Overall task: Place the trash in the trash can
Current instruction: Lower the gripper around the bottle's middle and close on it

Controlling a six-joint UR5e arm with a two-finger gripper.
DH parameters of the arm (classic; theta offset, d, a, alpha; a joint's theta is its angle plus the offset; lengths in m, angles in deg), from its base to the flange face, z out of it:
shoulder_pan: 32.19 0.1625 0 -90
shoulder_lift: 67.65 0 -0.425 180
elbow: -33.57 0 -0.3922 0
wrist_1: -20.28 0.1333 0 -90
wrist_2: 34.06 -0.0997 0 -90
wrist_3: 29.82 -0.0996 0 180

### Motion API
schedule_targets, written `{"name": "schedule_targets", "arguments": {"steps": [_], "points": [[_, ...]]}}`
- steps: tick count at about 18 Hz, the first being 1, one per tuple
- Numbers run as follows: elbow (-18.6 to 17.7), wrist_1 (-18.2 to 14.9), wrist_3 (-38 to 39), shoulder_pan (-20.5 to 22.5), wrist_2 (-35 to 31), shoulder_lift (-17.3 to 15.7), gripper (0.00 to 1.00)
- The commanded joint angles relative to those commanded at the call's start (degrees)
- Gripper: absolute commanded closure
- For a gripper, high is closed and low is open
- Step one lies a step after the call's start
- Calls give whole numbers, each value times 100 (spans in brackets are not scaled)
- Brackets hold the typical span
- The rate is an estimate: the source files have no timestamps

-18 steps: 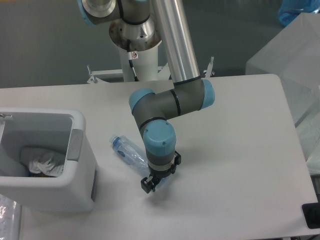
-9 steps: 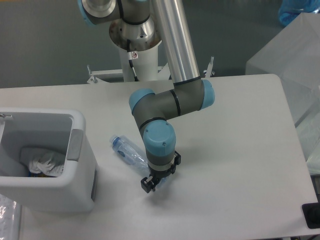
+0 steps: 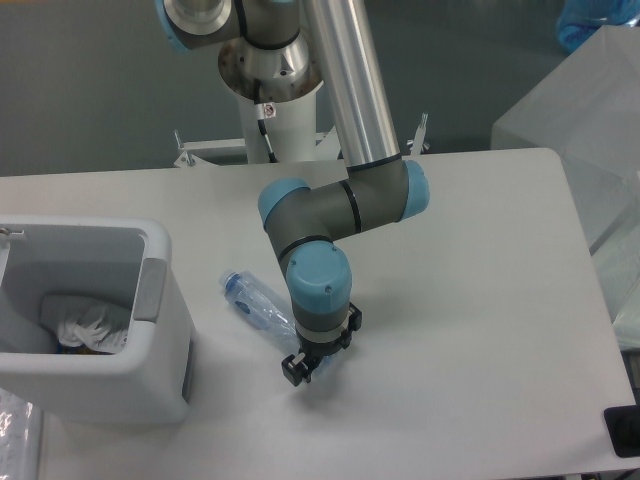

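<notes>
The clear plastic bottle [image 3: 256, 301] lies on the white table, its blue cap [image 3: 228, 283] pointing back-left toward the bin. Its other end is hidden under my wrist. My gripper [image 3: 300, 368] is down at table level just past that hidden end, pointing straight down. Its black fingers [image 3: 291, 372] show, but I cannot tell whether they are closed on the bottle. The white trash can [image 3: 168, 345] with the grey side panel stands at the left. A crumpled clear wrapper with white print [image 3: 92, 329] lies inside it.
The arm's base [image 3: 270, 95] stands at the back middle of the table. A translucent plastic box [image 3: 590, 130] sits off the right edge, with a blue object [image 3: 590, 25] behind it. A black object [image 3: 625, 432] is at the front right corner.
</notes>
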Motion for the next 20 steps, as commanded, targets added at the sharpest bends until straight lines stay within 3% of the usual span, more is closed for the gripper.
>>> {"name": "schedule_targets", "arguments": {"steps": [9,20], "points": [[-114,0,0,0,0,-26,34],[-1,-17,-26,-9,0,-123,37]]}}
